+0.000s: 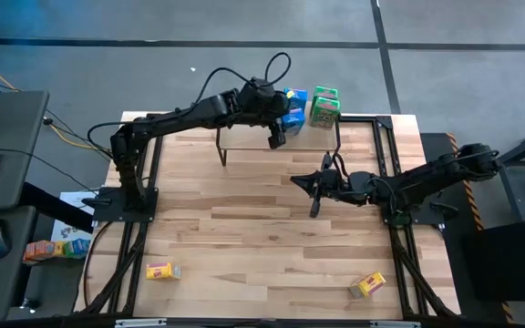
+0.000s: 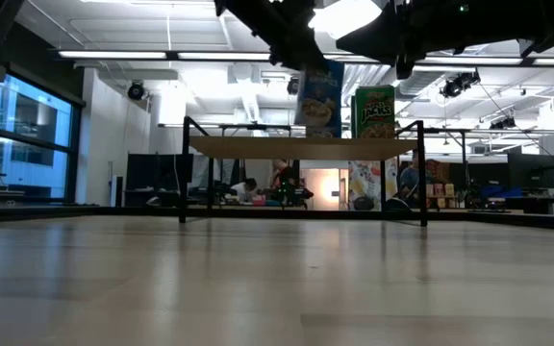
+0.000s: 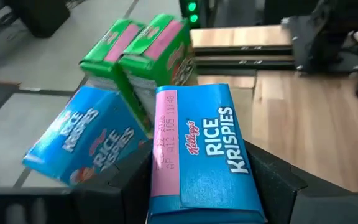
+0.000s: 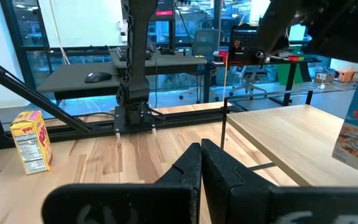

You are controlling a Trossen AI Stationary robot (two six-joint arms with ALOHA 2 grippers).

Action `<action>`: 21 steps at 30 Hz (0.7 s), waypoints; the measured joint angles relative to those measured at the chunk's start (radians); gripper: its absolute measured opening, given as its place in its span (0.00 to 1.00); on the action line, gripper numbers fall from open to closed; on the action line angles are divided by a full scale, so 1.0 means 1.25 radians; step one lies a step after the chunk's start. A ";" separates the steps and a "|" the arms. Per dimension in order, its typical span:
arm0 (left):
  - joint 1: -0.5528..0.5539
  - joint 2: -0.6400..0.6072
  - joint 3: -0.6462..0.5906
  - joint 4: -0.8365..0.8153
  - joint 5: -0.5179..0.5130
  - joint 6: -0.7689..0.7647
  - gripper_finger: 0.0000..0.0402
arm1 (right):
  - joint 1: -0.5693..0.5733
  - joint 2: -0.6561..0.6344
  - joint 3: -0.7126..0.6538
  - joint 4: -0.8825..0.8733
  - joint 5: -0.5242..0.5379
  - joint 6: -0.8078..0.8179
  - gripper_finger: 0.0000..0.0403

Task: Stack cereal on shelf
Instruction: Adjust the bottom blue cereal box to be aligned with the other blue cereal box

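Shelf (image 1: 244,137), light wood top on thin black legs, is standing at the desk's far edge. Two green boxes (image 1: 324,106) and one blue box (image 1: 296,95) are sitting at its right end; a second blue box (image 3: 197,158), labelled Rice Krispies, is being gripped beside them. Two yellow boxes (image 1: 162,271) (image 1: 367,285) are standing near the desk's front.
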 joint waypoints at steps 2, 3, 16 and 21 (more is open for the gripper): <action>0.000 -0.002 -0.017 0.018 0.014 0.006 0.51 | 0.000 0.000 0.000 -0.001 0.000 0.000 0.00; 0.000 -0.002 -0.028 0.023 0.016 0.009 0.51 | 0.000 0.000 0.000 0.000 0.000 0.000 0.00; 0.010 0.007 -0.088 0.128 0.028 0.001 0.51 | 0.000 0.000 0.000 0.006 0.000 0.000 0.00; 0.010 0.008 -0.092 0.124 0.028 -0.001 0.51 | 0.000 0.000 0.000 0.009 0.001 -0.006 0.00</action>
